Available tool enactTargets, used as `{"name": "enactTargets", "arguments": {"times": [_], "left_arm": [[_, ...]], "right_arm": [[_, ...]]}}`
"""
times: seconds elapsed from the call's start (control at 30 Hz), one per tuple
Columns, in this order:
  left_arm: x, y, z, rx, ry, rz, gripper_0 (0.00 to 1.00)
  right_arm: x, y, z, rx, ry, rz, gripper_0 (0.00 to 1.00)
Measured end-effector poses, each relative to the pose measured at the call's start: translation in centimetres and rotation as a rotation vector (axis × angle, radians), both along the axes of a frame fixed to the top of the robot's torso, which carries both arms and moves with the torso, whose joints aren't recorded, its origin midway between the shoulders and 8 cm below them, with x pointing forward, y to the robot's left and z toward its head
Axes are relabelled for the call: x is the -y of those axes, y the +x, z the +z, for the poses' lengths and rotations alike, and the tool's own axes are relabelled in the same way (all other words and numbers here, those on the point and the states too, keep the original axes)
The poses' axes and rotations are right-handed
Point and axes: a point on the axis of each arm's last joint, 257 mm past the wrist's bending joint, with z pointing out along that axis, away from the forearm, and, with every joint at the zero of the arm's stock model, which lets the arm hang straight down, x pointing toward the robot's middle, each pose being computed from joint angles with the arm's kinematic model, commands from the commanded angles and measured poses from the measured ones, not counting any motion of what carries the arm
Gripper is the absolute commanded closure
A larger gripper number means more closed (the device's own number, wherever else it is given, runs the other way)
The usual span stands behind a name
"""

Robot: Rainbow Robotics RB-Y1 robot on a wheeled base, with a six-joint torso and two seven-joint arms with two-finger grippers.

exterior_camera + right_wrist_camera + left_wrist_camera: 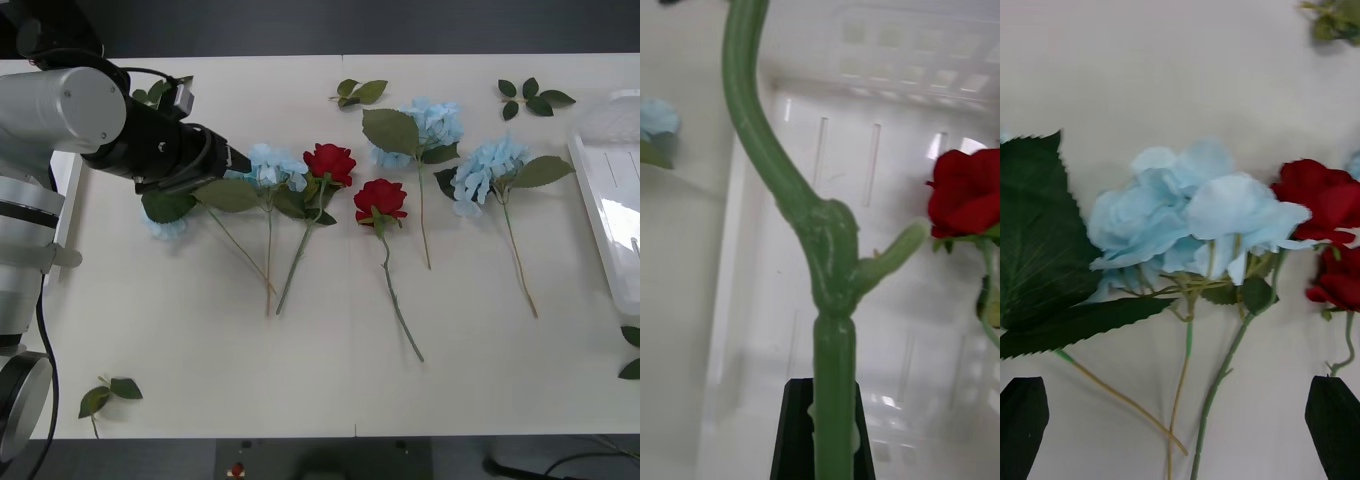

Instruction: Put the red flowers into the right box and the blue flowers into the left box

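from the front view we see a pale table with flowers laid across its middle. our left gripper (235, 160) reaches in from the left, low over a blue flower (272, 166) whose head lies just beside a red rose (330, 162). a second red rose (380, 199) lies near the centre, and two more blue flowers (432, 124) (488, 170) lie to its right. another pale-blue cluster (166, 226) peeks out under the left arm. the right box (612, 215) sits at the table's right edge; the left box (66, 190) is a white sliver behind the left arm.

in the right wrist view, our right gripper (833, 429) has its black fingers pressed together on a green stem (833, 270), hanging above the right box's white floor (775, 315). a red bloom (968, 191) shows over that box; we cannot tell whether it lies in it or belongs to the held stem.

in the left wrist view, the left gripper's fingers (1022, 416) are spread wide, with the blue flower's head (1191, 214) and stems between and ahead of them, nothing pinched yet.

we judge the task is early: four blue flowers and two roses remain on the table.
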Motion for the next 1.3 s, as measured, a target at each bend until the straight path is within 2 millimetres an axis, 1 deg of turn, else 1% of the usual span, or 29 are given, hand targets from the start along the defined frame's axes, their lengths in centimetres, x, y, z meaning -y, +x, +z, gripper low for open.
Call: {"name": "enactTargets", "arguments": {"times": [0.2, 0.27, 0.37, 0.47, 0.5, 0.57, 0.6, 0.63, 0.67, 0.7, 0.73, 0.8, 0.87, 1.0, 1.1, 1.2, 1.3], "left_arm": [[-2.1, -1.2, -2.5, -0.133, 0.051, 0.176, 0.00], [-2.5, -1.6, -2.9, -0.171, 0.042, 0.234, 0.00], [-3.1, -2.4, -3.6, -0.222, 0.053, 0.315, 0.00], [-3.5, -2.8, -4.1, -0.242, 0.078, 0.359, 0.00], [-3.5, -2.9, -4.3, -0.244, 0.089, 0.366, 0.00], [-3.5, -3.0, -4.6, -0.245, 0.115, 0.380, 0.00], [-3.4, -3.1, -4.8, -0.246, 0.129, 0.391, 0.00], [-3.3, -3.2, -5.1, -0.248, 0.141, 0.401, 0.00], [-3.0, -3.3, -5.3, -0.251, 0.150, 0.415, 0.00], [-2.7, -3.4, -5.5, -0.257, 0.152, 0.428, 0.00], [-2.4, -3.6, -5.7, -0.261, 0.156, 0.432, 0.00], [-2.1, -3.8, -6.1, -0.266, 0.167, 0.428, 0.00], [-2.0, -3.8, -6.6, -0.270, 0.172, 0.427, 0.00], [-2.4, -3.2, -8.0, -0.277, 0.164, 0.440, 0.00], [-2.6, -3.1, -8.8, -0.285, 0.164, 0.448, 0.00], [-2.4, -2.9, -9.3, -0.279, 0.172, 0.442, 0.00], [-2.0, -2.9, -10.1, -0.271, 0.191, 0.426, 0.00]], "right_arm": [[5.5, -0.5, -0.1, 0.009, -0.146, -0.083, 1.00], [6.8, -0.7, -0.4, 0.010, -0.173, -0.112, 1.00], [8.6, -1.0, -1.9, 0.000, -0.218, -0.154, 1.00], [9.3, -0.8, -3.7, -0.002, -0.257, -0.165, 1.00], [9.2, -0.7, -4.2, -0.004, -0.262, -0.165, 1.00], [9.0, -0.5, -5.2, -0.009, -0.272, -0.161, 0.85], [9.1, -0.4, -5.5, -0.008, -0.286, -0.159, 0.80], [9.2, -0.2, -5.7, -0.004, -0.302, -0.157, 0.68], [9.3, -0.1, -5.9, -0.002, -0.314, -0.155, 0.59], [9.3, 0.0, -6.1, -0.002, -0.320, -0.153, 0.44], [9.2, 0.0, -6.2, -0.003, -0.320, -0.152, 0.38], [9.2, 0.0, -6.3, -0.005, -0.318, -0.153, 0.21], [9.2, -0.1, -6.3, -0.005, -0.318, -0.155, 0.15], [9.2, -0.2, -6.4, -0.011, -0.312, -0.156, 0.10], [8.2, -0.8, -7.1, -0.050, -0.280, -0.144, 0.08], [6.3, -1.0, -7.6, -0.093, -0.257, -0.098, 0.07], [2.8, -0.4, -7.3, -0.113, -0.205, -0.046, 0.07]]}}
